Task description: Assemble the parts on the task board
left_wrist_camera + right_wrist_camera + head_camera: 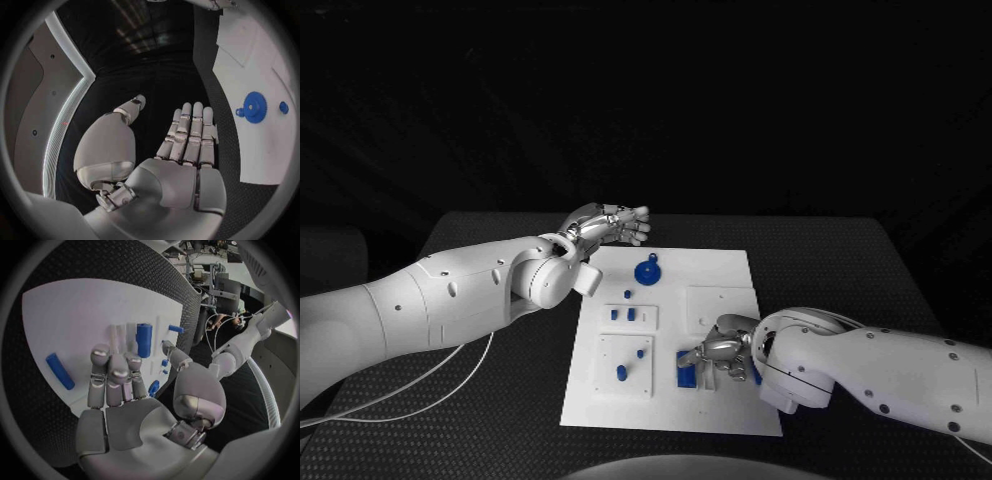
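Left hand (607, 226) over the table (473, 235) just off the task board's (711, 275) far-left corner, fingers straight and close together, holding nothing. Right hand (721, 350) low over the board's near-right area, fingers curled, thumb above a blue cylinder (144, 339), grasping nothing. Blue gear (648, 271) flat on the board's far part; a blue bar (59, 371) near the board's edge.

A robotics laboratory or test cell. A black, textured table (834, 260) carries a flat white rectangular task board (718, 275) set with small blue plastic parts (646, 270), against a dark, unlit background. The right wrist view shows loose cables and metal equipment (215, 300) beyond the table edge.
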`<state>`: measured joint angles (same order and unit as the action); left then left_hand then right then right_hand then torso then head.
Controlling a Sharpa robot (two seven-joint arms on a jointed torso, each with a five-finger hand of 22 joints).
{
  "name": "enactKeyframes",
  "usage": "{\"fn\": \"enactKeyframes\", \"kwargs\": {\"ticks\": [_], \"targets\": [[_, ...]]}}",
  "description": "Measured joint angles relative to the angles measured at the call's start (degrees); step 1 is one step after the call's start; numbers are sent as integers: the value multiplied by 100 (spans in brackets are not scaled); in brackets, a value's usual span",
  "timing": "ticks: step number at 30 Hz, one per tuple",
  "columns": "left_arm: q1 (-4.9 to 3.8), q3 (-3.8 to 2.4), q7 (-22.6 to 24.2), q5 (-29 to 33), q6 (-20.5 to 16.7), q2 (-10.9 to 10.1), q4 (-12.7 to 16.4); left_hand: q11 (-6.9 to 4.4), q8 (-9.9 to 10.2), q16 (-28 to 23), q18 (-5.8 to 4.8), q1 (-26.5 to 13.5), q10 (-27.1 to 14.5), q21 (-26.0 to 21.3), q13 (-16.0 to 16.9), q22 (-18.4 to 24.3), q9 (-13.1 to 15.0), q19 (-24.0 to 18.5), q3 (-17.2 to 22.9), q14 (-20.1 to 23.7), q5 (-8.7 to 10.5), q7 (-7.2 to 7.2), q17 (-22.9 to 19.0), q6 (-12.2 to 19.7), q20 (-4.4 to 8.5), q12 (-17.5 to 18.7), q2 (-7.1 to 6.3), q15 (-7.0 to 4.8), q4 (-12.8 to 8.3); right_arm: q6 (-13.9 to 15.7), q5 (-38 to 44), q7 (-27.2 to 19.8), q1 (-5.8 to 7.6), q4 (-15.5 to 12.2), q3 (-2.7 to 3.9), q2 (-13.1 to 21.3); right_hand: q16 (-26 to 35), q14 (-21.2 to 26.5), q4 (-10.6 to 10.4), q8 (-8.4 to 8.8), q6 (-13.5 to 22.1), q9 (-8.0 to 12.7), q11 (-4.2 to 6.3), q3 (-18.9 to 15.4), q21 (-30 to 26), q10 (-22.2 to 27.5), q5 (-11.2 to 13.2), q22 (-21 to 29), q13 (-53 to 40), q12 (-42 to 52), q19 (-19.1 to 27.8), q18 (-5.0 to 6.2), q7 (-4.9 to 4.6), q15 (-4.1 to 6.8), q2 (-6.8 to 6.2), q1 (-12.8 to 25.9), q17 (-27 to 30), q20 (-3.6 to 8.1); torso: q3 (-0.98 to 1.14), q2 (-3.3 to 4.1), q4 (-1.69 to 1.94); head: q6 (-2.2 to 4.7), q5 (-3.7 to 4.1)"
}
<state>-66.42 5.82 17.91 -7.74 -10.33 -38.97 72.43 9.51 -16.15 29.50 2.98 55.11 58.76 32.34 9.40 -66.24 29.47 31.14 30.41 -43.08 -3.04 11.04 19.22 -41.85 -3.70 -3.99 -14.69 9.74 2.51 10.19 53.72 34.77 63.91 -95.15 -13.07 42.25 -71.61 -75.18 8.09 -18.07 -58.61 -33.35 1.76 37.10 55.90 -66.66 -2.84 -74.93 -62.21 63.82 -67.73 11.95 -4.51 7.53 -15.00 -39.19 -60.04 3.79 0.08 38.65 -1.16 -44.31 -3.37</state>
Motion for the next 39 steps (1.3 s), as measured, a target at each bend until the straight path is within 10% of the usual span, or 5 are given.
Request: {"fn": "enactKeyframes", "kwargs": {"ticks": [11, 21, 31, 39], "targets": [[0, 0, -2, 0, 3, 7, -35, 0, -2, 0, 17, 23, 0, 0, -14, -9, 7, 21, -22, -12, 0, 0, 17, 0, -21, 0, 22, 29, 22, 92, 161, -389, 23, -330, 16, 523, 44, 9, 204, 46, 78, -15, 0, 15, 0, 1, 0, 0, -33, 0, -14, 0, -35, -8, 61, -424, 11, 33, 2, 0, -2, 48, 9], [0, 0, 4, -1, 3, 22, -94, 7, -45, 0, 44, 45, 34, -20, -29, -19, 14, 21, -37, -12, 0, 0, 37, 0, -21, -40, 45, 29, 37, -68, 549, -552, 353, -446, 129, 1346, 44, -6, 410, 46, 84, -80, -20, 78, -1, -68, 0, 0, -140, 111, -14, 0, -39, 6, 226, -936, 11, 33, 15, -1, -15, 132, 92], [-1, 0, 4, -1, 8, 48, -88, 0, -44, 0, 41, 45, 42, -20, -35, -19, 14, 21, -37, -12, 0, 0, 43, 0, -21, -40, 45, 29, 37, -553, 1188, -212, 336, -445, 39, 1593, 44, -19, 399, 46, -4, -111, 0, 68, 0, -126, 0, 0, -246, 180, -25, 0, -3, 12, 289, -990, -6, 21, 17, 1, -19, 166, 199], [0, 0, 4, -1, 14, 45, -66, -1, -44, 0, 38, 45, 42, -20, -41, -18, 19, 41, -37, -12, 0, 0, 42, 0, -41, -40, 45, 29, 37, -673, 1510, -69, 73, -352, 11, 1512, 44, -33, 312, 46, -40, -117, 9, 62, 0, -135, 0, 0, -274, 202, -34, 0, 0, 8, 378, -899, -8, 12, 12, 4, -8, 132, 254]]}}
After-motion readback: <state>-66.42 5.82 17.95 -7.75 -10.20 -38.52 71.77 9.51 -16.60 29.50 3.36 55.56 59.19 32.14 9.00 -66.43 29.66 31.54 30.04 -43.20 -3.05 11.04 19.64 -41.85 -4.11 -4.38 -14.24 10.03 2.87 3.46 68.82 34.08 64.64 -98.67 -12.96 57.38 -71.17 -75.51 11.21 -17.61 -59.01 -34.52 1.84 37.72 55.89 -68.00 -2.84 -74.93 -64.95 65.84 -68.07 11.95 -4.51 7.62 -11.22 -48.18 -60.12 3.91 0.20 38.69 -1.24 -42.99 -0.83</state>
